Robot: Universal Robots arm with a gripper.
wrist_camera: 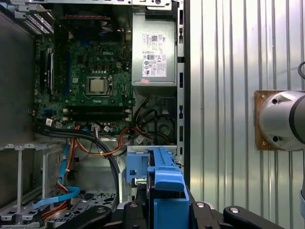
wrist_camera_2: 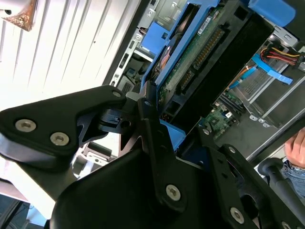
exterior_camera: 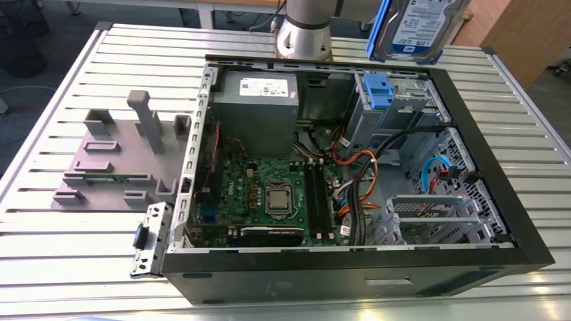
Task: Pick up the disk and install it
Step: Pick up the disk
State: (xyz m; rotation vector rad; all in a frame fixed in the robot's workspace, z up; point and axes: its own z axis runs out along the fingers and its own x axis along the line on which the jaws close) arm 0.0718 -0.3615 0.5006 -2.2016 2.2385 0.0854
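The gripper has its fingers closed on the disk. They pinch it by the edges of its blue frame, and I can see no gap between finger and plastic. The disk hangs in the air above the computer case, over the rim nearest the arm's base and clear of the metal. It stands nearly upright, and its white-and-blue label shows in the exterior view.

In the first wrist view the blue frame is seen end-on, over the end of the case that holds the drive cage. A small blue latch piece sits at the top of that cage.

Inside the case, the grey power supply fills the corner next to the cage, on the side by the arm's base. The green main board lies flat on the case floor. A bundle of orange, black and blue cables runs between the board and the cage.

Outside the case, on the exterior view's left, a grey moulded tray lies on the slatted metal table, just beside the case wall. In the second wrist view a person's hand shows beyond the case.
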